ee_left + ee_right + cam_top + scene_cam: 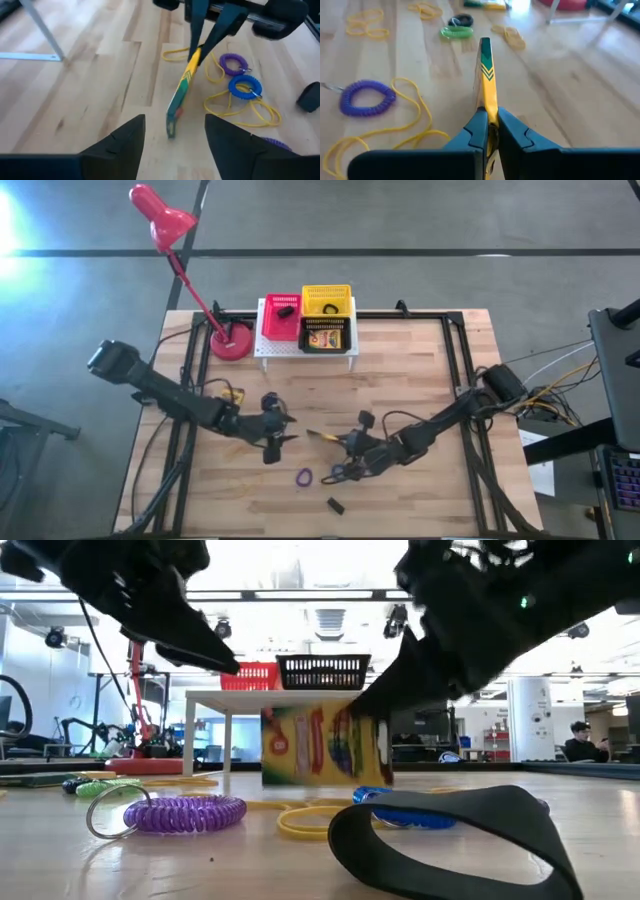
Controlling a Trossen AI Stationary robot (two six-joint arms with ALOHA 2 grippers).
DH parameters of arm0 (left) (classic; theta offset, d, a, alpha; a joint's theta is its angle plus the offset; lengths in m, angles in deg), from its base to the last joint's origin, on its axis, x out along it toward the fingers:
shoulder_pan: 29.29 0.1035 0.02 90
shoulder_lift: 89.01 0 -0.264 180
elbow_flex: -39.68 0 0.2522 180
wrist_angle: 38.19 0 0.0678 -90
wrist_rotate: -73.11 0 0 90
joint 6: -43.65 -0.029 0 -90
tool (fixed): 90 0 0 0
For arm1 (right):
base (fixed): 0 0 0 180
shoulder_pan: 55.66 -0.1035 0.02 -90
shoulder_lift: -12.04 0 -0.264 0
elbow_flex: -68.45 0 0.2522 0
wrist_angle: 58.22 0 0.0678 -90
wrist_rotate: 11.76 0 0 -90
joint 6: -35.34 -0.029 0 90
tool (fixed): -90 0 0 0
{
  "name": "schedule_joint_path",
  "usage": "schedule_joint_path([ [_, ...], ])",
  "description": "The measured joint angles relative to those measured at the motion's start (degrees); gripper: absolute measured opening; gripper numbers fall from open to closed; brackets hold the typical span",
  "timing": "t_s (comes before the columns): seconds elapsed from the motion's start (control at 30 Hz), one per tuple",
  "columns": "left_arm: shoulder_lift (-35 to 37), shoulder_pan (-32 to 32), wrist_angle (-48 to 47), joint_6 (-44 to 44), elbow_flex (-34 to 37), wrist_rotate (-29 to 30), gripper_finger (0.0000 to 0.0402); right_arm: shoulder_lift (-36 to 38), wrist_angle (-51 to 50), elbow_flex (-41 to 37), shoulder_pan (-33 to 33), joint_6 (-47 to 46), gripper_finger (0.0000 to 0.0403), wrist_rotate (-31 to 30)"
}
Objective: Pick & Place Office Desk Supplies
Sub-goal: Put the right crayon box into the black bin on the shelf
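Note:
A yellow-and-green crayon box [180, 95] is held with its long edge down near the table's middle [326, 438], broad face toward the near edge [320, 745]. My right gripper [490, 117] is shut on its right end [345, 445]. My left gripper [175, 135] is open and hovers just left of the box [278, 432], touching nothing. On the table lie a purple coil loop [185, 812], a blue coil loop [245, 86], a green loop [456, 32], yellow rubber bands [240, 107] and a black loop [450, 840]. My right gripper pinches the crayon box's right end [489, 102] between its two fingers, one on each broad face. The fingers [220, 30] come from the table's right, slanting down, in line with the box's length. The box is upright on edge; whether its lower edge touches the table cannot be told.
A white rack [262, 352] at the far edge carries a red basket [281, 318], a yellow basket [326, 300] and a black tray holding another crayon box [325, 337]. A red desk lamp [160, 218] has its base [231, 343] beside the rack. Loops and bands lie around both grippers.

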Motion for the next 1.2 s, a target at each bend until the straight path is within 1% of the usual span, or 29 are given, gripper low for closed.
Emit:
schedule_joint_path([
  [0.07, 0.8, -1.5, 1.9, 0.3, 2.2, 4.0, 0.0211, 2.4, -0.3, 0.2, -0.1, 0.4, 0.0019, 0.0],
  [0.17, 0.6, -3.8, 8.7, 1.5, 5.4, 8.8, 0.0206, 8.0, -4.0, 0.4, 0.1, 1.4, 0.0019, 0.0],
  [0.27, -1.0, -5.4, 17.7, 1.7, 8.8, 9.9, 0.0203, 15.3, -10.6, 1.3, 1.3, 3.5, 0.0019, 0.3],
  [0.33, -1.7, -5.8, 22.2, 1.8, 10.5, 9.9, 0.0202, 20.4, -14.2, 3.8, 3.2, 4.9, 0.0018, 0.7],
  [0.4, -2.5, -5.9, 24.7, 1.8, 11.2, 9.9, 0.0201, 24.9, -21.2, 6.9, 6.7, 6.9, 0.0018, 2.7],
  [0.47, -2.5, -5.9, 24.6, 2.3, 11.6, 10.1, 0.02, 28.1, -27.3, 11.3, 11.3, 8.2, 0.0018, 7.6],
  [0.53, -2.6, -5.9, 25.1, 2.9, 11.6, 10.6, 0.02, 29.7, -36.2, 16.0, 17.4, 9.0, 0.0018, 12.3],
  [0.6, -2.5, -5.9, 25.1, 2.9, 11.6, 11.2, 0.02, 30.2, -41.8, 20.8, 24.1, 10.3, 0.0018, 18.3],
  [0.67, -2.6, -5.9, 25.4, 2.9, 11.5, 11.2, 0.02, 28.9, -46.9, 24.5, 30.5, 11.8, 0.0018, 24.0],
  [0.77, -3.0, -5.9, 25.6, 2.9, 11.5, 11.4, 0.02, 26.2, -49.9, 29.3, 39.4, 14.3, 0.0018, 33.1],
  [0.87, -3.2, -5.9, 25.6, 3.1, 11.6, 11.4, 0.02, 23.1, -50.3, 32.7, 46.6, 15.1, 0.0018, 43.1],
  [0.93, -3.3, -5.9, 25.6, 3.1, 11.6, 11.4, 0.02, 20.7, -50.3, 34.4, 50.0, 14.7, 0.0018, 49.3],
  [1.0, -3.3, -5.9, 25.7, 3.1, 11.6, 11.4, 0.02, 18.2, -50.9, 35.4, 52.8, 13.9, 0.0018, 53.8],
  [1.2, -3.3, -5.9, 25.8, 3.2, 11.6, 11.4, 0.02, 10.9, -53.1, 38.2, 56.0, 14.0, 0.0018, 59.9],
])
